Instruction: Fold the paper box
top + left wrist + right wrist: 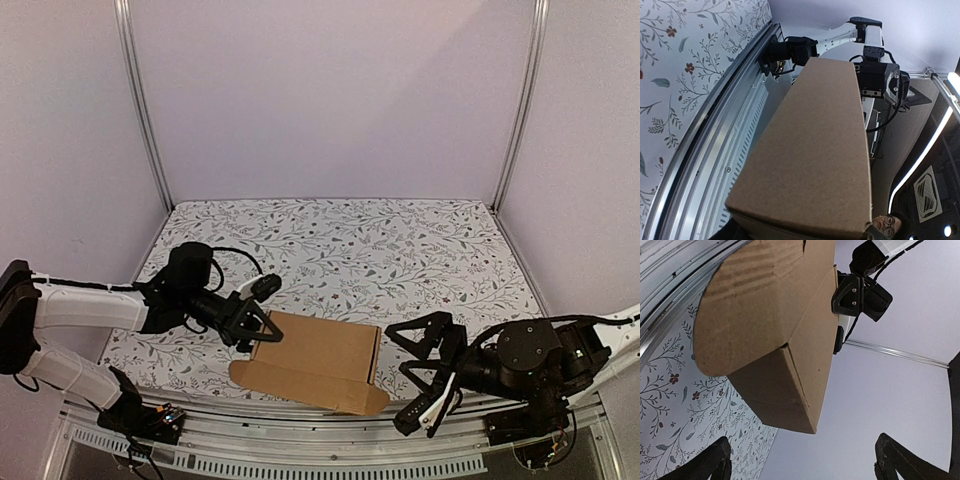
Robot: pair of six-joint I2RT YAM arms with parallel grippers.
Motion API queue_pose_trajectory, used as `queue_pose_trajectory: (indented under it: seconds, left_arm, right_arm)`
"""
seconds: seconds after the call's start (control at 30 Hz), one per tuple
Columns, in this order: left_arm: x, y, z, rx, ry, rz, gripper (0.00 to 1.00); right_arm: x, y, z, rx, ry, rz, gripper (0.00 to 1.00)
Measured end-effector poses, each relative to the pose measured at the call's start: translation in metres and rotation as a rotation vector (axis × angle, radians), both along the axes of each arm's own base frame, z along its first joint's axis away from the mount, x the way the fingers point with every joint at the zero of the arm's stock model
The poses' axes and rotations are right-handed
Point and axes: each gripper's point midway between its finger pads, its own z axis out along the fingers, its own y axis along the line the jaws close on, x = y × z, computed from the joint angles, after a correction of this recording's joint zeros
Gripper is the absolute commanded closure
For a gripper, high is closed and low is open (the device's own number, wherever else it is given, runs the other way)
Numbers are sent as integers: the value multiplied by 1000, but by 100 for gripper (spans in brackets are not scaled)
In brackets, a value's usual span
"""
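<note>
From here the paper box [318, 360] reads as matt brown cardboard, and I can see faint ribbing on its rounded flap. The table [400, 250] wears a matt floral-printed cover. The near rail [300, 445] looks like pale brushed metal. The left arm [85, 305] has a smooth white plastic shell.

I am finding no readable words or numbers anywhere. Right of the paper box [810, 160], a pale four-sided ceiling vent panel is showing.
</note>
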Motion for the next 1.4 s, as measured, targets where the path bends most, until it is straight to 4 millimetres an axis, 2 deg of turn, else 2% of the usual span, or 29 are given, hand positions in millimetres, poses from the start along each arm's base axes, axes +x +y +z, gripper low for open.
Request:
queue_pose_trajectory:
  seconds: [0.13, 0.5, 0.63, 0.77, 0.97, 1.1, 1.2, 1.33, 1.37, 1.4]
  left_arm:
    - [-3, 1, 2, -8, 3, -18, 67]
    - [-8, 3, 8, -33, -10, -47, 67]
    - [-10, 3, 11, -43, -22, -53, 68]
    - [-13, 4, 14, -53, -29, -66, 67]
    - [-16, 4, 15, -59, -34, -77, 66]
    - [-17, 5, 14, -56, -33, -81, 57]
    - [-18, 5, 13, -53, -34, -84, 46]
    - [-19, 6, 13, -56, -61, -85, 36]
    - [-20, 7, 12, -51, -64, -83, 28]
    - [-21, 8, 13, -49, -72, -81, 15]
  right_arm:
    - [-11, 13, -1, -7, -63, 52, 1]
    - [-24, 42, -13, -13, -117, 100, 2]
    - [-28, 50, -15, -9, -129, 112, 13]
    - [-29, 55, -18, -7, -129, 110, 33]
    - [-31, 59, -18, -2, -133, 109, 45]
    - [-33, 60, -18, -3, -138, 112, 53]
    - [-34, 61, -19, -5, -141, 109, 58]
    - [-35, 62, -19, 2, -141, 103, 60]
    - [-36, 63, -19, 7, -140, 100, 60]
    - [-35, 63, -18, 12, -139, 95, 60]
